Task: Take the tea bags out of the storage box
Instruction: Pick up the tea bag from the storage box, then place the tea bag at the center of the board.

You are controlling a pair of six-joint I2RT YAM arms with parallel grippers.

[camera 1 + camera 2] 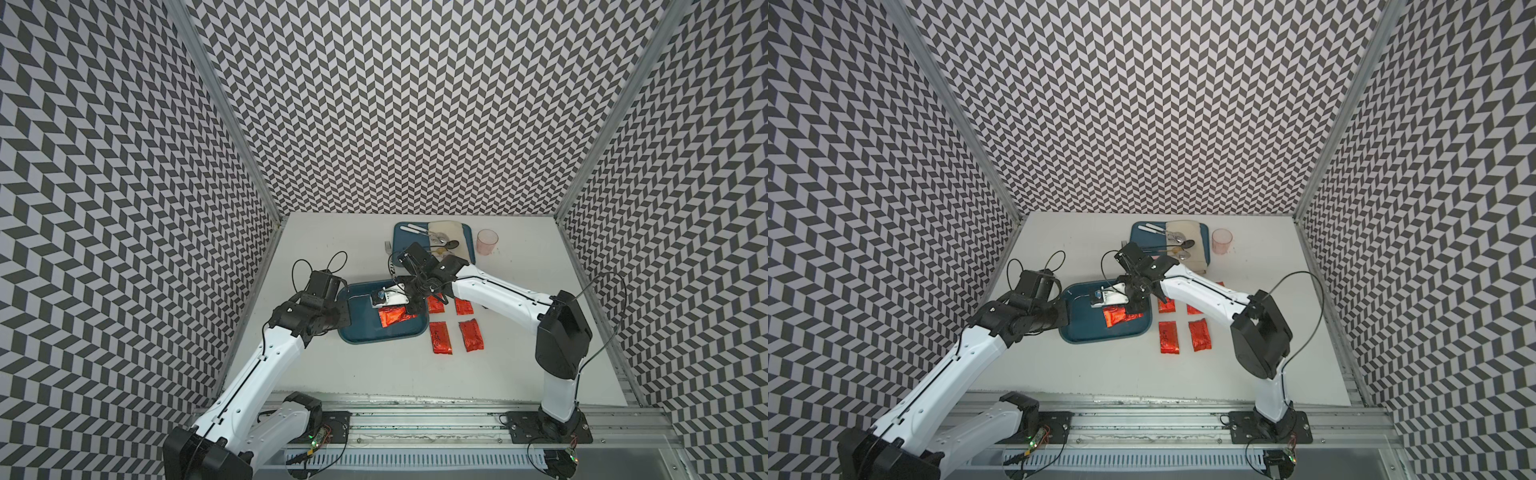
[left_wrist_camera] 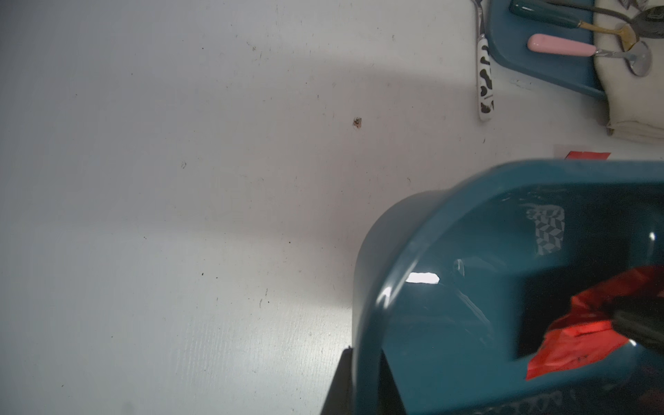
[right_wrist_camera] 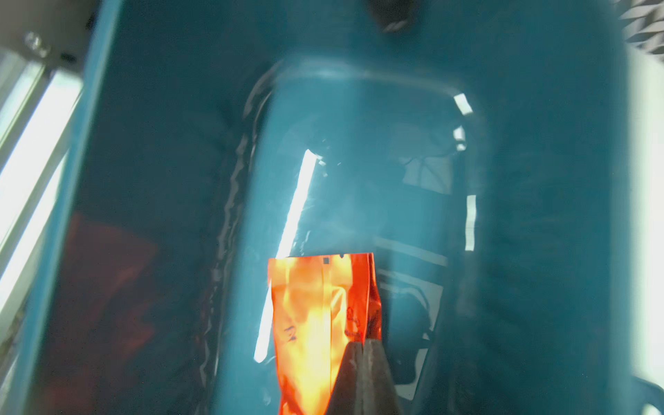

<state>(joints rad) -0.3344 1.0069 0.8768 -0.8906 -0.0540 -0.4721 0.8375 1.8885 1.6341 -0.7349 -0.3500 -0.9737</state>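
Inside the storage box (image 1: 361, 328), the right gripper (image 3: 363, 354) clamps shut on one edge of a tea bag (image 3: 312, 316), which stretches ahead of its tips. The foil looks light, crinkly and slippery, favouring that flat seam. The left gripper (image 1: 340, 316) clenches the box's wall.

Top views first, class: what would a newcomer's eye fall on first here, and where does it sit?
Black-and-white chevron walls enclose the table on three sides. Five shiny red tea bags lie on the table beside the teal storage box; inside it the right gripper is shut on another tea bag.
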